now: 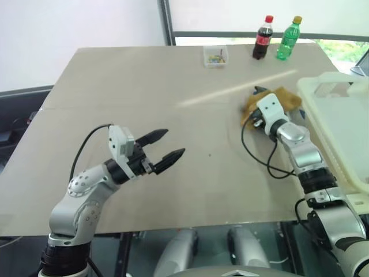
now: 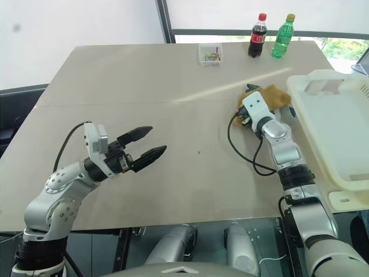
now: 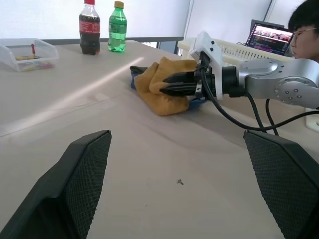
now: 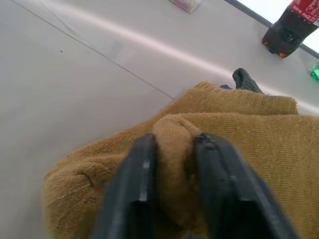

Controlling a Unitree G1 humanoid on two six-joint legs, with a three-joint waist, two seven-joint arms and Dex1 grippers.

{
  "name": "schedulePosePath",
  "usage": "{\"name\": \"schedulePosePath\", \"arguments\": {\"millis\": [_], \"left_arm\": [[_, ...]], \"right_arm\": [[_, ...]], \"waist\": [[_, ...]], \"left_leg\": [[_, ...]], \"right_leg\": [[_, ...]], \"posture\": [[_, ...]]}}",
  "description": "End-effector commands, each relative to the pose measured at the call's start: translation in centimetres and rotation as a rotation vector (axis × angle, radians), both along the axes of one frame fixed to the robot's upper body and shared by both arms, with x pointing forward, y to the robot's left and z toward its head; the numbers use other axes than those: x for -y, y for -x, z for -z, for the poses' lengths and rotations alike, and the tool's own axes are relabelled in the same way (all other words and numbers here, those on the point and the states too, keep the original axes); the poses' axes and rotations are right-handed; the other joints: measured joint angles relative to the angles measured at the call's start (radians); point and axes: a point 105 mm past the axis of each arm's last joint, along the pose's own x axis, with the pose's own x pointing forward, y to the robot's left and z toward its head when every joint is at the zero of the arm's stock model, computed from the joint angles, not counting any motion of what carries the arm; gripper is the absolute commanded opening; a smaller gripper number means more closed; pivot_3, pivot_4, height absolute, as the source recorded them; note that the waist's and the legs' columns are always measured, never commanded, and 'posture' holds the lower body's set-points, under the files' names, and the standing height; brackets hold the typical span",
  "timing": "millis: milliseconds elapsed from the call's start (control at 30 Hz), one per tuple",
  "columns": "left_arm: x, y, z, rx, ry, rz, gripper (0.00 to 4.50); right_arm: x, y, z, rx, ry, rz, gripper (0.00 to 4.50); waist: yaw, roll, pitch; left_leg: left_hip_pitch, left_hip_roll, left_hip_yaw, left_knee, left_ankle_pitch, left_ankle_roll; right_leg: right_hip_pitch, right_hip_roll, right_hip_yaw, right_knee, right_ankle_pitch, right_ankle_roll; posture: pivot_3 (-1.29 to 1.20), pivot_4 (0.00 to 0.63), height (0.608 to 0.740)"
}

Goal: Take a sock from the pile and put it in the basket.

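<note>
The pile (image 1: 283, 97) of socks lies on the table at the far right, with a mustard-yellow sock (image 4: 239, 124) on top and bits of blue and dark green beneath it. My right gripper (image 4: 174, 140) is shut on a raised fold of the yellow sock; the left wrist view shows its fingers (image 3: 172, 78) pressed together into the cloth. The cream-white basket (image 1: 340, 115) stands just right of the pile at the table's right edge. My left gripper (image 1: 174, 142) hovers open over the table's middle left, nothing between its fingers.
A small clear plastic box (image 1: 215, 56), a cola bottle (image 1: 263, 38) and a green bottle (image 1: 288, 38) stand along the far edge. A black cable (image 1: 259, 156) loops on the table beside my right arm. A person (image 3: 305, 25) sits behind the basket at a laptop.
</note>
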Motion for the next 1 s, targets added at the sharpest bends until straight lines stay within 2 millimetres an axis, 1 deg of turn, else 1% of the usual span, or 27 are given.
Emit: {"name": "schedulePosePath", "arguments": {"millis": [33,233,333,367,467,567,633,800,867,1000], "left_arm": [[0.2,0.6,-1.1,0.046,0.008,0.012,4.5],[0.3,0.3,-1.0,0.036,0.017,0.009,4.5],[0.3,0.1,-1.0,0.033,0.019,0.006,4.5],[0.2,0.0,-1.0,0.031,0.021,0.005,4.5],[0.1,-0.2,-0.9,0.024,0.023,0.003,4.5],[0.2,-0.2,-0.8,0.018,0.024,0.006,4.5],[0.3,-0.1,-0.7,0.014,0.025,0.011,4.5],[0.1,0.1,-0.5,0.002,0.027,0.013,4.5],[-0.1,0.2,-0.4,-0.009,0.034,0.01,4.5],[-0.1,0.6,-0.2,-0.046,0.058,0.034,4.5]], "right_arm": [[0.1,0.1,-2.4,0.086,-0.024,-0.002,0.05],[-0.1,0.6,-3.4,0.088,-0.068,-0.021,0.05],[-1.9,1.9,-3.8,0.033,-0.154,-0.12,0.05],[-2.8,2.8,-3.6,-0.007,-0.167,-0.177,0.05],[-5.8,5.9,-1.7,-0.137,-0.148,-0.345,0.05],[-7.7,7.8,0.3,-0.224,-0.153,-0.4,0.05],[-8.6,8.5,1.5,-0.253,-0.127,-0.417,0.05],[-9.9,9.3,3.0,-0.335,-0.133,-0.445,0.05],[-10.7,9.9,3.1,-0.365,-0.142,-0.493,0.05],[-13.2,10.7,2.6,-0.434,-0.238,-0.599,0.05]], "waist": [[0.001,0.0,0.0],[0.001,0.0,0.0],[0.002,0.0,0.0],[0.002,0.0,0.0],[0.001,0.0,0.0],[0.001,0.0,0.0],[0.001,0.0,0.0],[0.002,0.0,0.0],[0.002,0.0,0.0],[-0.001,0.0,0.0]], "left_leg": [[0.0,0.0,0.0,0.0,0.0,0.0],[0.0,0.0,0.0,0.0,0.0,0.0],[0.0,0.0,0.0,0.0,0.0,0.0],[0.0,0.0,0.0,0.0,0.0,0.0],[0.0,0.0,-0.001,0.0,-0.002,0.003],[0.0,0.001,0.0,0.0,-0.002,0.003],[0.0,0.001,0.0,0.0,-0.002,0.003],[0.0,0.001,0.0,0.0,-0.002,0.003],[0.0,0.001,-0.001,0.0,-0.002,0.003],[0.001,0.002,0.0,0.0,-0.003,0.003]], "right_leg": [[0.0,0.0,0.0,0.0,0.0,0.0],[0.0,0.0,0.0,0.0,0.0,0.0],[0.0,0.0,0.0,0.0,0.0,0.0],[0.0,0.0,0.0,0.0,0.0,0.0],[0.0,0.0,0.0,0.0,0.0,0.0],[0.0,-0.001,0.0,0.0,0.0,0.0],[0.0,-0.001,0.0,0.0,0.0,0.0],[0.0,0.0,0.0,0.0,0.0,0.0],[0.0,0.0,0.0,0.0,0.0,0.0],[0.0,0.0,0.0,0.0,0.0,-0.001]], "posture": [[0.0,0.15,0.739],[0.0,0.15,0.739],[0.0,0.15,0.739],[0.0,0.15,0.739],[0.0,0.15,0.739],[0.0,0.15,0.739],[0.0,0.15,0.739],[0.0,0.15,0.739],[0.0,0.15,0.739],[0.0,0.15,0.739]]}}
